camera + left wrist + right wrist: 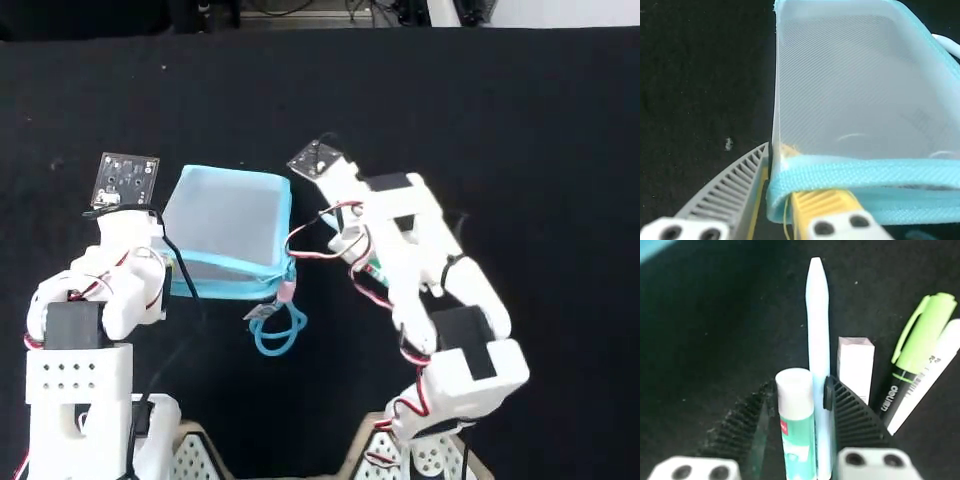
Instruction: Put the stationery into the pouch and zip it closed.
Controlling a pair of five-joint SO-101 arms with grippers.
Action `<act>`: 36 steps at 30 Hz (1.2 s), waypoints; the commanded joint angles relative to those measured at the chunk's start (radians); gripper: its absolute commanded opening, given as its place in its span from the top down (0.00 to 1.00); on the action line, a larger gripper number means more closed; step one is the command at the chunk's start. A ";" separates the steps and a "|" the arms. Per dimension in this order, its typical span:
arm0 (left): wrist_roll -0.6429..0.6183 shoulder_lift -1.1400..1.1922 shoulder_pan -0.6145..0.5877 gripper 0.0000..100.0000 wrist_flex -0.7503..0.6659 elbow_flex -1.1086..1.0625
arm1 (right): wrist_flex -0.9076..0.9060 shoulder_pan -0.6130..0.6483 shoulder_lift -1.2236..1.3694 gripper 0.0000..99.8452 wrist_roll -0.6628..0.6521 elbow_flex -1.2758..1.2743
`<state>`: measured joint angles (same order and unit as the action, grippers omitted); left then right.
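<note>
Right wrist cam had the right gripper (pixel 799 390) part open around the glue stick (pixel 795 415), with a pale blue pen (pixel 817 315) squeezed in beside it. The eraser (pixel 856 365) and green highlighter (pixel 920 335) lay just past. Left wrist cam: left gripper (pixel 777 170) was clamped on the pouch (pixel 855 90) rim. From the high view, the pouch lay between both arms.

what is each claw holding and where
Left claw pinches the pouch by its teal rim. Right claw straddles the glue stick near its cap, plus a pale pen; grip unclear.
</note>
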<state>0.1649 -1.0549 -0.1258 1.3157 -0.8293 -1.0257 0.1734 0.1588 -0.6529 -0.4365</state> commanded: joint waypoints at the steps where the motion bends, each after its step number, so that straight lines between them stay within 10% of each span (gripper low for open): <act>1: -0.015 -0.003 -0.010 0.97 -0.002 -0.004 | 0.011 -0.071 0.007 0.89 -0.028 0.027; 23: -0.015 -0.003 -0.010 0.97 -0.006 -0.012 | -0.301 -0.473 -0.315 0.99 0.028 0.042; 36: -0.015 -0.003 -0.010 0.97 0.000 -0.013 | -0.209 -0.034 -0.305 0.90 0.092 -0.104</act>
<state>0.1649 -1.0549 -0.1258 1.3142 -0.8355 -1.2988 0.1059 -0.1066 -0.5808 -0.5209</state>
